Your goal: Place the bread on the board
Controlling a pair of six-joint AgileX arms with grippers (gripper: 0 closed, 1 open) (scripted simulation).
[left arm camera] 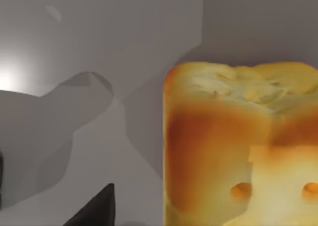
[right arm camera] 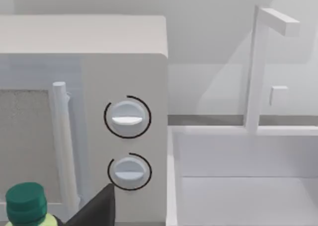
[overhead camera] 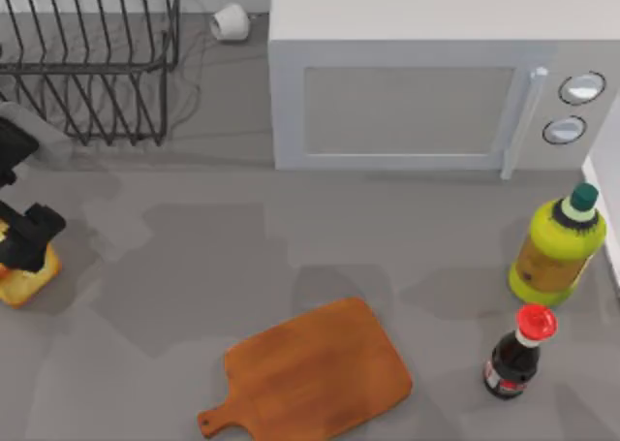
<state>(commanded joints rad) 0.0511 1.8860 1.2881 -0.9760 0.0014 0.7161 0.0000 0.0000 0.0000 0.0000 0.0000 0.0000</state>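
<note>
The bread [overhead camera: 21, 281], a small yellow chunk with a toasted orange crust, lies on the table at the far left edge. My left gripper [overhead camera: 29, 239] hangs directly over it, open. In the left wrist view the bread [left arm camera: 238, 146] looms close, and one dark fingertip [left arm camera: 97, 210] stands apart from its side. The board [overhead camera: 315, 373], reddish-brown wood with a short handle at its lower left corner, lies bare at the front middle of the table. My right arm is parked at the right, its wrist view facing the microwave's knobs [right arm camera: 127, 117].
A white microwave [overhead camera: 407, 102] stands at the back. A wire dish rack [overhead camera: 87, 63] fills the back left corner. A yellow-green bottle [overhead camera: 557, 247] and a dark red-capped bottle [overhead camera: 515, 354] stand at the right. A white sink basin [right arm camera: 238, 176] lies beyond the microwave.
</note>
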